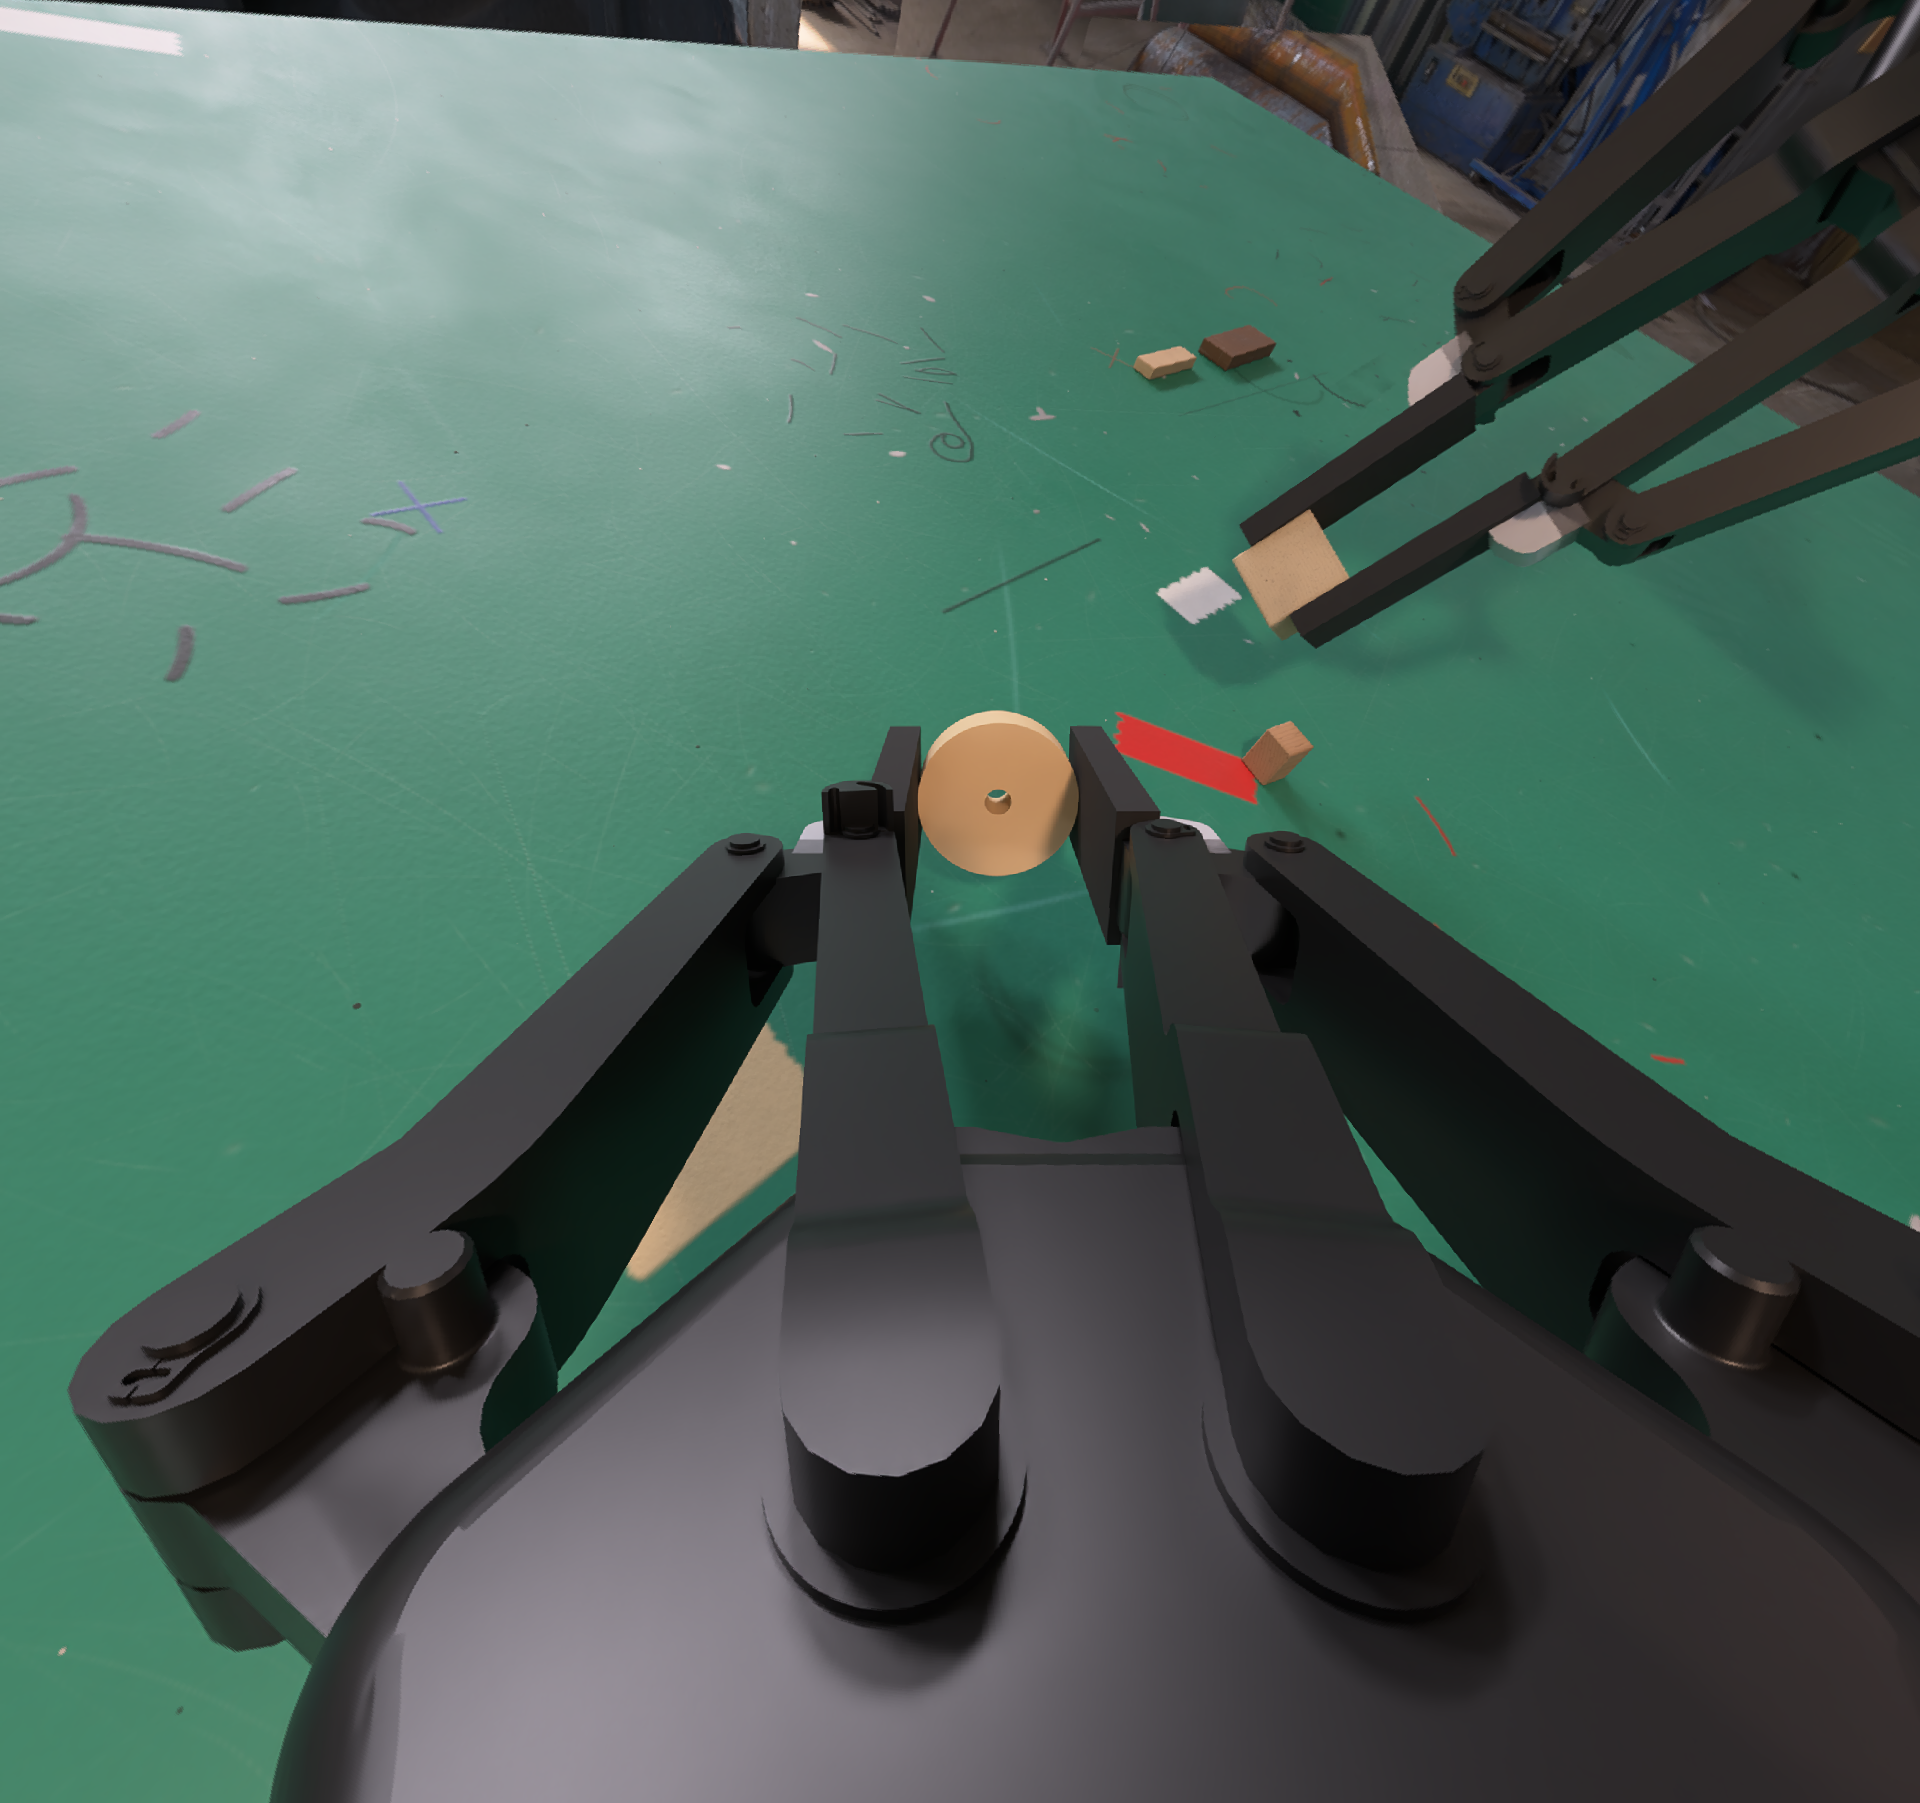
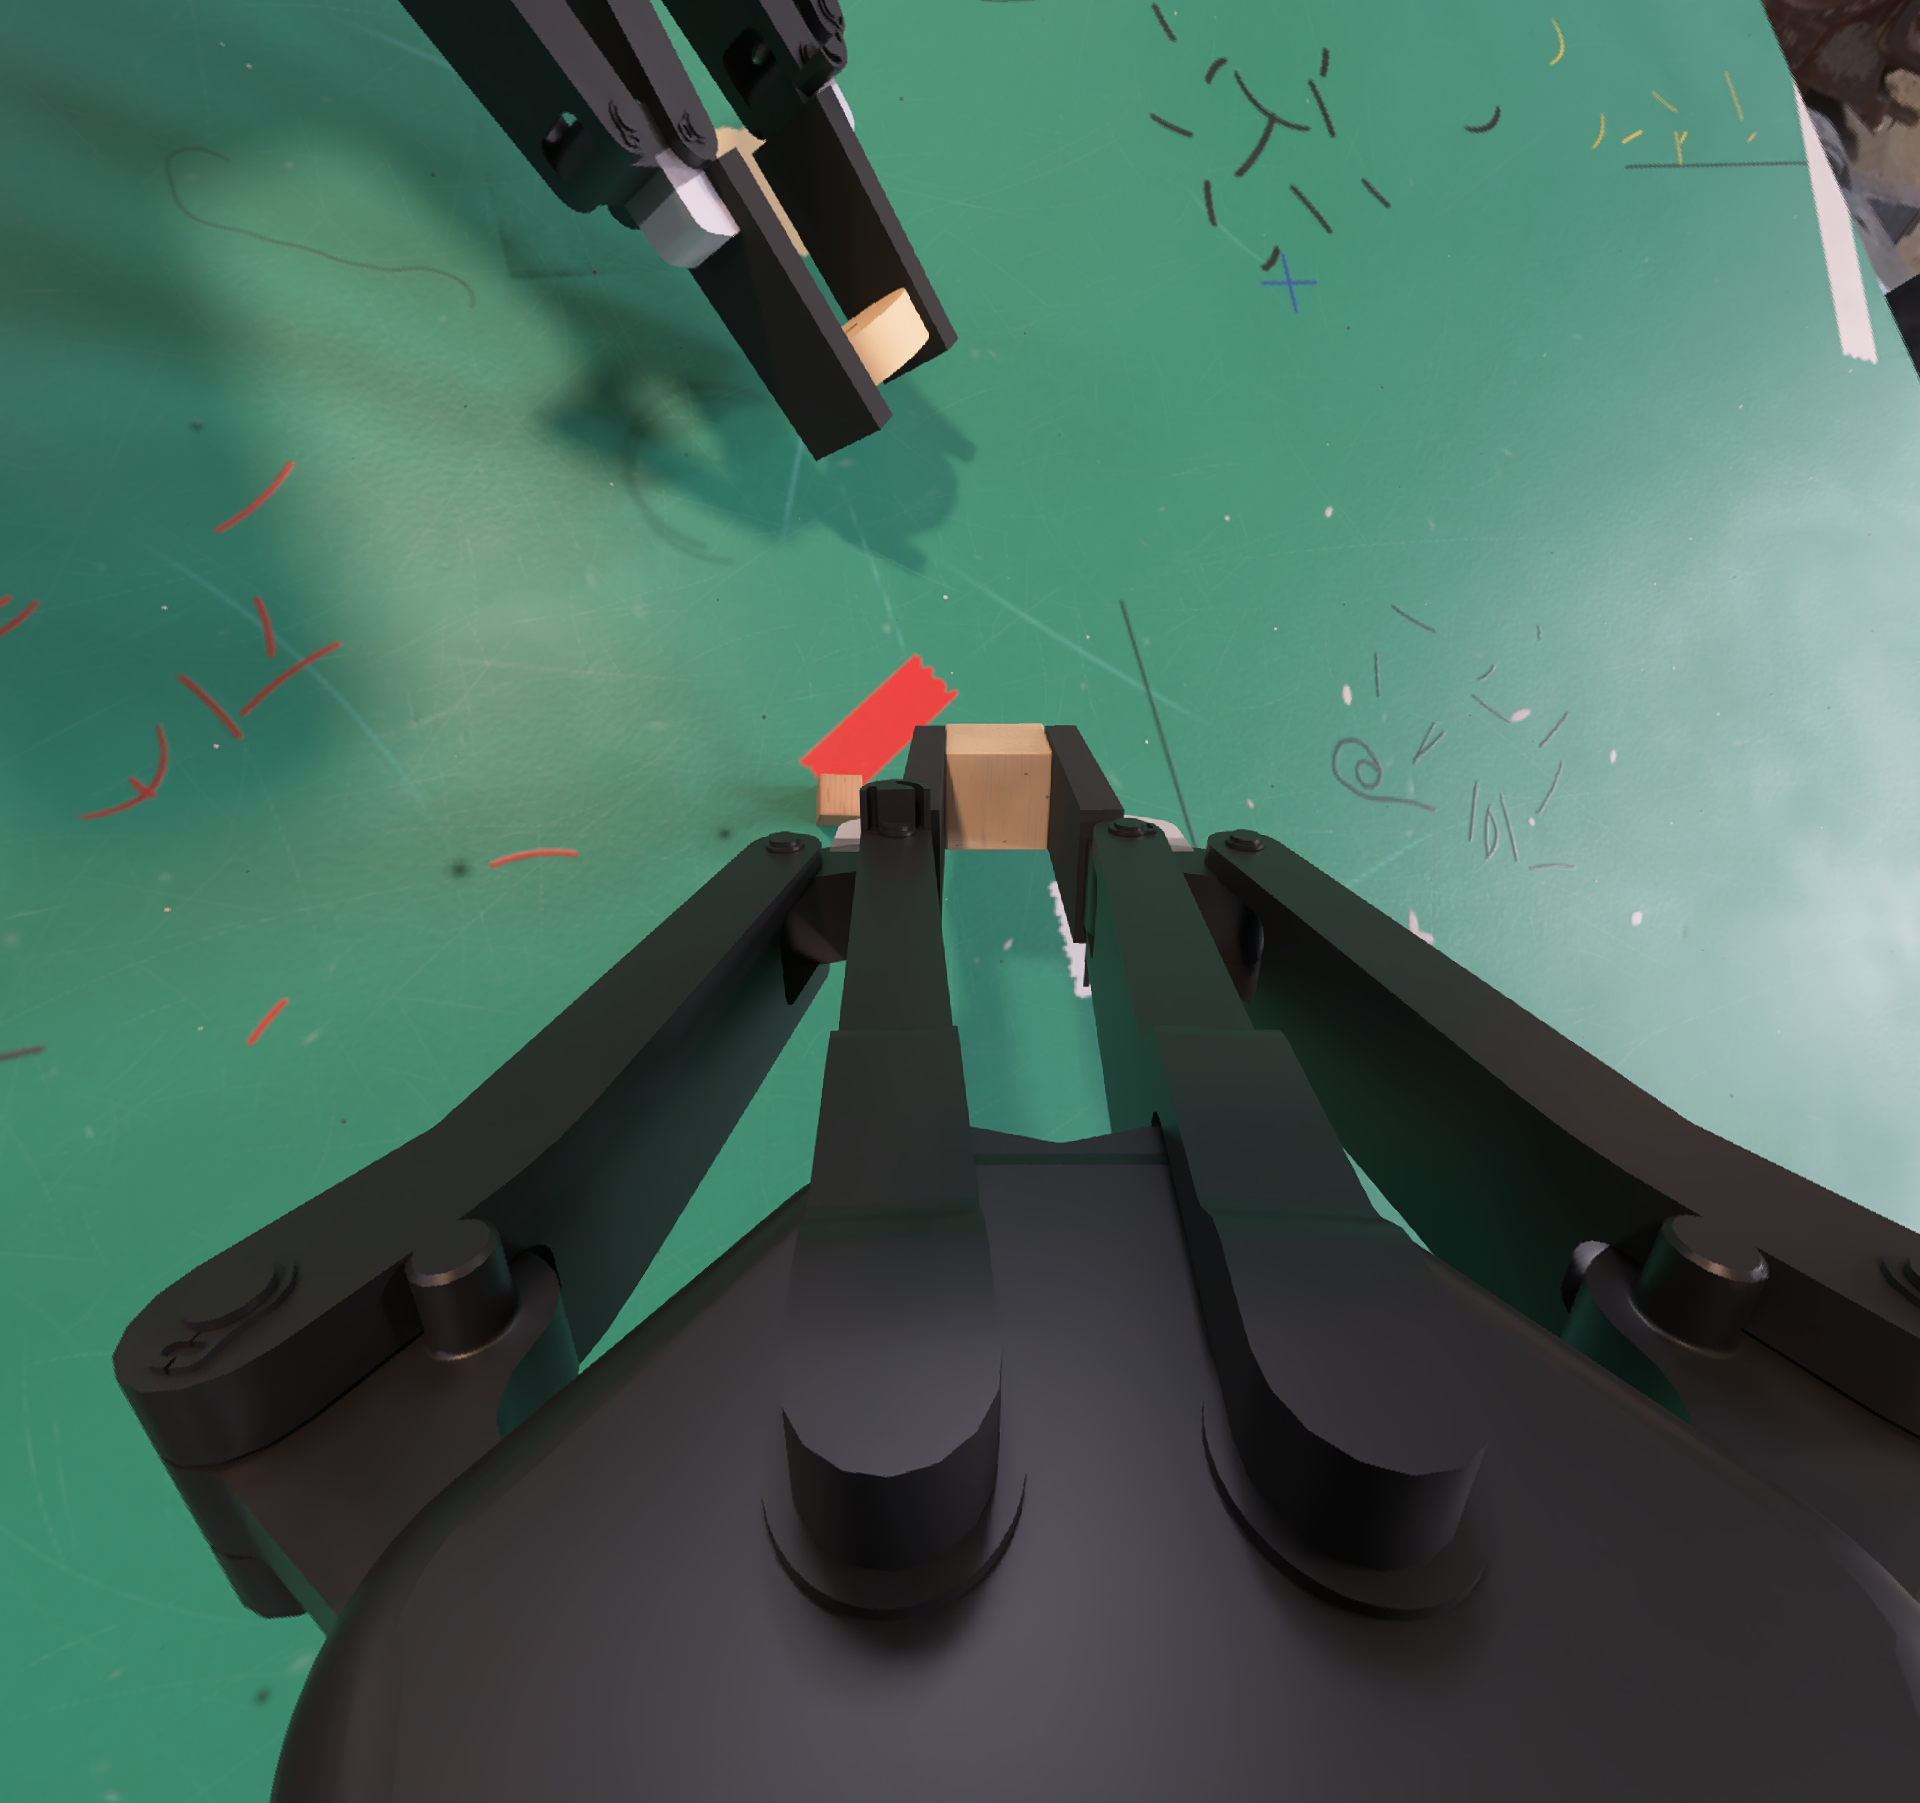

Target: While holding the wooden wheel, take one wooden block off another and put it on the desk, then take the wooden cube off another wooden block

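My left claw is clamped on the wooden wheel, one finger pressed on each side of its rim, its flat face and centre hole turned toward my camera and held clear above the green tabletop. My right claw is closed on the pale wooden cube, gripped by two opposite faces; from the left wrist view I can see that cube is lifted off the tabletop with its shadow below it.

Only the left wrist view gives me the far end of the tabletop, where a light wooden block and a dark brown block lie flat just beside each other, apart from everything else. It also shows a white scrap of tape near the held cube.

Both views show a small wooden block resting on the tabletop at the end of a strip of red tape. In the right wrist view that block is partly hidden behind my own finger. The right wrist view shows the wheel edge-on between the left claw's fingers, hanging over its shadow.
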Robot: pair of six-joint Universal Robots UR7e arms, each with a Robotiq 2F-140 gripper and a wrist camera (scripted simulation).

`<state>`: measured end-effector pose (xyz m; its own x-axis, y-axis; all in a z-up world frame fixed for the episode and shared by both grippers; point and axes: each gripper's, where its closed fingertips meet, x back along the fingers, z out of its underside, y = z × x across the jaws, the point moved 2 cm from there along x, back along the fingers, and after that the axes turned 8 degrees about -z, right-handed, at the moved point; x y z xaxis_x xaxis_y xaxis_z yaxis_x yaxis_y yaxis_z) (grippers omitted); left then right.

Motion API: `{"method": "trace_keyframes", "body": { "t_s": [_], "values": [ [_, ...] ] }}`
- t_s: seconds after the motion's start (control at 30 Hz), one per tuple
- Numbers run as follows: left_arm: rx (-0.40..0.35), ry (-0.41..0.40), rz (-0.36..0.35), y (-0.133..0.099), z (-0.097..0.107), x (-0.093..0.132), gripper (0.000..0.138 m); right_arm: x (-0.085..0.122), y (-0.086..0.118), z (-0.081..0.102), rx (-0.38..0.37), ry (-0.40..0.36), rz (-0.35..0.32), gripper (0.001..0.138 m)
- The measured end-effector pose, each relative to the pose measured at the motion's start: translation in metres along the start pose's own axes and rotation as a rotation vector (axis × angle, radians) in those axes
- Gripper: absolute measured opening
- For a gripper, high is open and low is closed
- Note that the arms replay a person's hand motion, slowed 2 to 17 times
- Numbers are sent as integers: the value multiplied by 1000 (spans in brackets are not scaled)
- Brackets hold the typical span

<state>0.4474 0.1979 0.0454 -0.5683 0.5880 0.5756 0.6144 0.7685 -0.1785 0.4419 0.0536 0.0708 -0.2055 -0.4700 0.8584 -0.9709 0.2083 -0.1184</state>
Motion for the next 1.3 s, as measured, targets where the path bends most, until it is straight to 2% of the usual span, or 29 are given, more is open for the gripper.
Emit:
{"method": "trace_keyframes", "body": {
  "t_s": [0.57,1.3],
  "values": [
    [3,3,21,-1,0,1,38,-20,-4,4,-39,26,-40,25],
    [9,12,37,-1,2,0,38,-32,-6,15,-69,47,-59,25]
  ]
}}
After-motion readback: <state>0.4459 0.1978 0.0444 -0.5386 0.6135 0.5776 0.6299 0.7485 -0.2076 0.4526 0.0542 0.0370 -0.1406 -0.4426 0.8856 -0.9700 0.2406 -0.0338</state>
